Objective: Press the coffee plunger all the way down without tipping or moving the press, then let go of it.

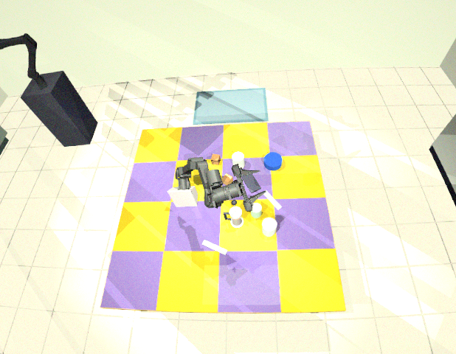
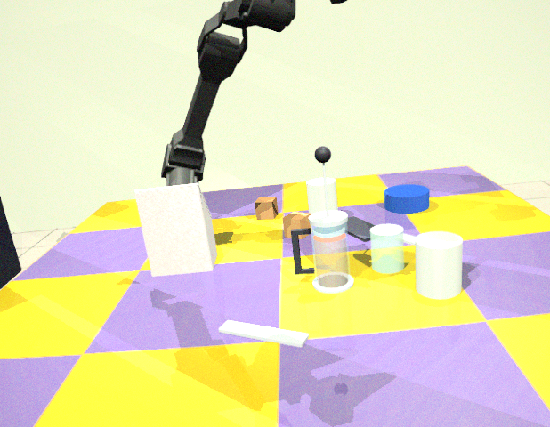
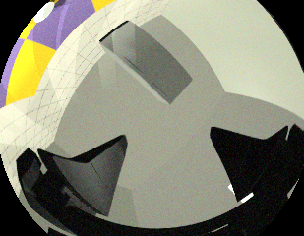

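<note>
Risking a toppled clear cylindrical coffee press if black two-fingered gripper, spread wide and empty, pushes the round black knob off-centre.

The coffee press, a clear cylinder with white rim and base and black handle, stands upright right of centre in the exterior view, its black-knobbed plunger raised high.
</note>
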